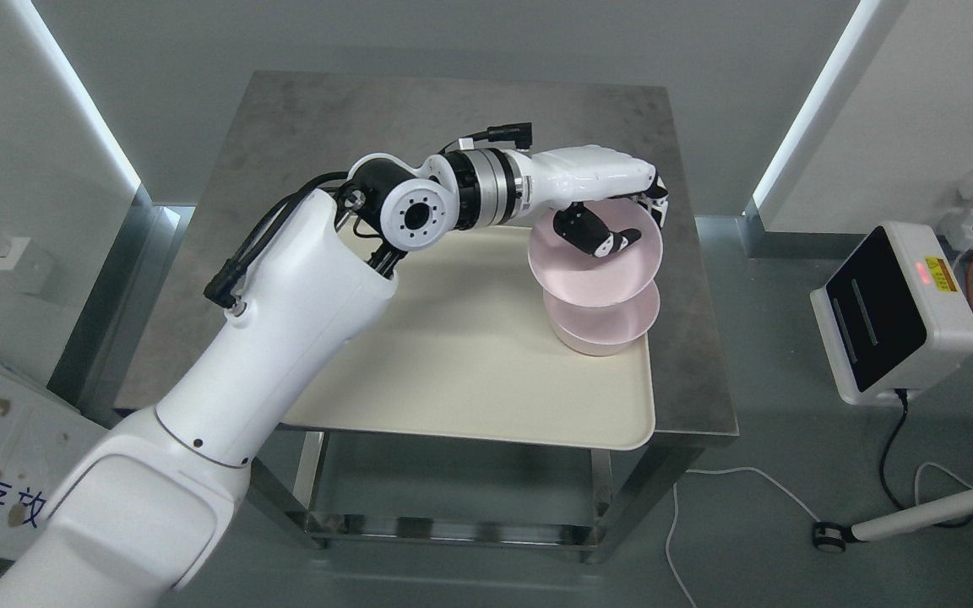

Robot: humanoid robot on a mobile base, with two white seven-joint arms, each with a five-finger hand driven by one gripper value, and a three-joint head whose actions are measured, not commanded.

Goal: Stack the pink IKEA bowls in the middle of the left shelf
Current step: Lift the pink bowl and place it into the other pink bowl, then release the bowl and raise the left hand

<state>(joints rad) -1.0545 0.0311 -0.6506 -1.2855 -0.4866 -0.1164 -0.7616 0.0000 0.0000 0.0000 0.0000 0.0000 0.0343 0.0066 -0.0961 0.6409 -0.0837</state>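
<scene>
On the cream tray, toward its right side atop the steel table: 2 pink bowls, upper bowl tilted over lower bowl. Left hand clamped on the upper bowl's far rim, thumb inside, fingers behind the wall. Probably light, rigid plastic; smooth, matte, likely slippery under a thin pinch. Best hold: rim, thumb inside, fingers outside, as now. Wide flared walls, narrow base, uniform pale pink. Nesting expected once levelled. Right arm out of view.
</scene>
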